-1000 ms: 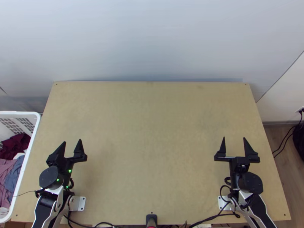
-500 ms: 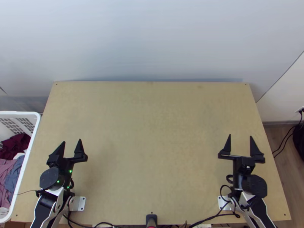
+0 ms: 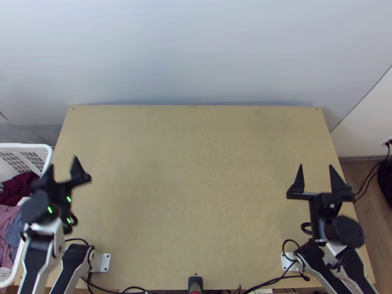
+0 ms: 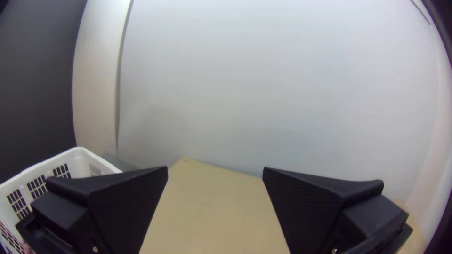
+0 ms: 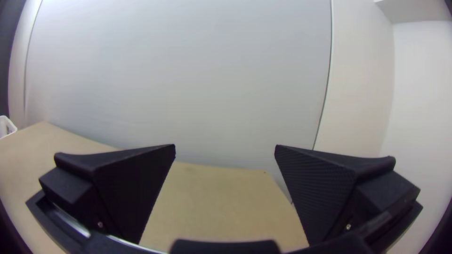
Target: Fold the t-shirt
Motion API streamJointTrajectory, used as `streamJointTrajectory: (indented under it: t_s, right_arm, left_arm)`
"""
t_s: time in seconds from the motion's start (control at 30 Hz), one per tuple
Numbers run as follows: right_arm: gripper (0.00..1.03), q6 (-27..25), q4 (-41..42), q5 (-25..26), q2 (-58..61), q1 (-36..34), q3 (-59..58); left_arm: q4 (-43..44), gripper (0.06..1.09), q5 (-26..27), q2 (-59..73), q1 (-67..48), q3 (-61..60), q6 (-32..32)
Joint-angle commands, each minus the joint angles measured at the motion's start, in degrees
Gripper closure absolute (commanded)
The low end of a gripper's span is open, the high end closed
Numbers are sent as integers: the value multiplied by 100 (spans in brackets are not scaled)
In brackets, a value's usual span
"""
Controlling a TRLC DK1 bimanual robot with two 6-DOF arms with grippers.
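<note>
Black left tool [image 3: 63, 163], black right tool [image 3: 316, 166]: wide fingers apart. Beside the left, a white plastic basket [image 3: 24, 145] holds bunched multicoloured cloths [image 3: 15, 190], likely the t-shirt among them: light, limp, best pinched at a fold.

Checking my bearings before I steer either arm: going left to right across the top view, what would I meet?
White plastic basket with slotted walls → left arm's black two-fingered gripper → small black fixture at the table's near edge → right arm's matching black gripper.
</note>
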Motion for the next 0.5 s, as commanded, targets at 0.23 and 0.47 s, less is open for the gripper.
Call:
streamJointTrajectory:
  t_s: [0.23,0.47]
  right_arm:
    - [4,1375,-1684,42,2509,-466,2343]
    - [5,1375,-1904,42,2808,-475,2484]
  left_arm:
    - [-225,10,818,3440,3836,2589,87]
    - [-234,10,1583,4644,5656,2950,-88]
